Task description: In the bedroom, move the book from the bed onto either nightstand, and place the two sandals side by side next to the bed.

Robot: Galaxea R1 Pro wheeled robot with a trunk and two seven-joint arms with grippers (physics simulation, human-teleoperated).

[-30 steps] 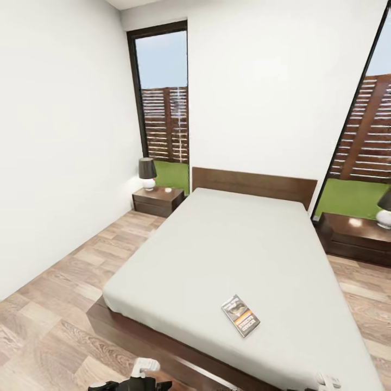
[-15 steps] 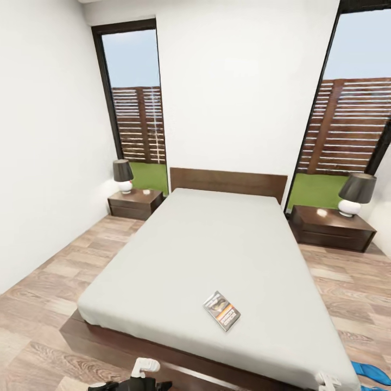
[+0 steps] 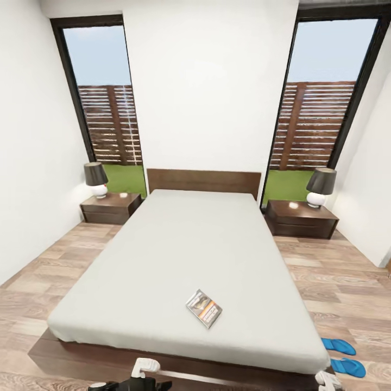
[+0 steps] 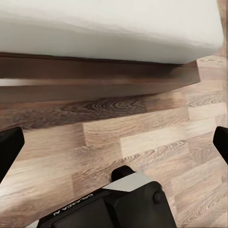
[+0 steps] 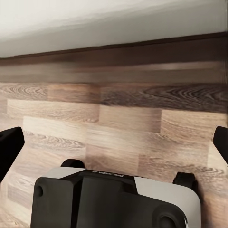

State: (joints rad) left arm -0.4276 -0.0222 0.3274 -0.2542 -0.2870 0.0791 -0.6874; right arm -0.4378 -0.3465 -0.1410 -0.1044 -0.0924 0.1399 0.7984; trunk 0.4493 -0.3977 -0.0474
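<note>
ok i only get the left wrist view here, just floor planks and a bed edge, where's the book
Observer: The small dark grey paperback with the orange band lies flat on the pale grey-white mattress, near the foot end and roughly mid-width.
Operator: and the other two things
Observer: The two bright blue flip-flops lie close together on the wood-plank floor, off the bed's foot corner on the robot's right.
Operator: where can the paperback go
Observer: A low dark brown nightstand stands on each side of the headboard, left and right. Each carries a dark-shaded lamp, with bare top beside it.
</note>
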